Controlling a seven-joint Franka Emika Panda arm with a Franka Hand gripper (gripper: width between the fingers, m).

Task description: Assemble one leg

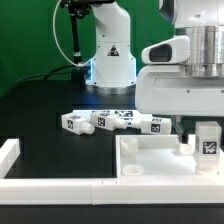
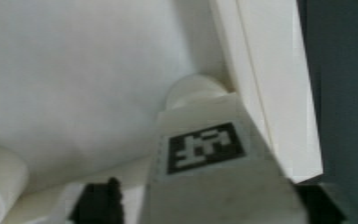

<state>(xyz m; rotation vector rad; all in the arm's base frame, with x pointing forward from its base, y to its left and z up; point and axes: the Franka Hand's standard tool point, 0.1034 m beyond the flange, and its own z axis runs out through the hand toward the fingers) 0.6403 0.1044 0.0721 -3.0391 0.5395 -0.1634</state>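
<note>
Robot's jaws look to be closing around the small chunky white tagged plastic leg [image 1: 207,141], upright over a corner of the big white rimmed tray panel [image 1: 150,160], probably for seating it there.

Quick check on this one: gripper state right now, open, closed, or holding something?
Gripper: still open, closing around the leg, which is upright at a corner of the white panel.

White glossy arm base [image 1: 110,50] with black triangular warning sticker; black cable [image 1: 72,40] alongside; boxy white wrist housing [image 1: 185,90]; black fingers [image 1: 207,140].
</note>
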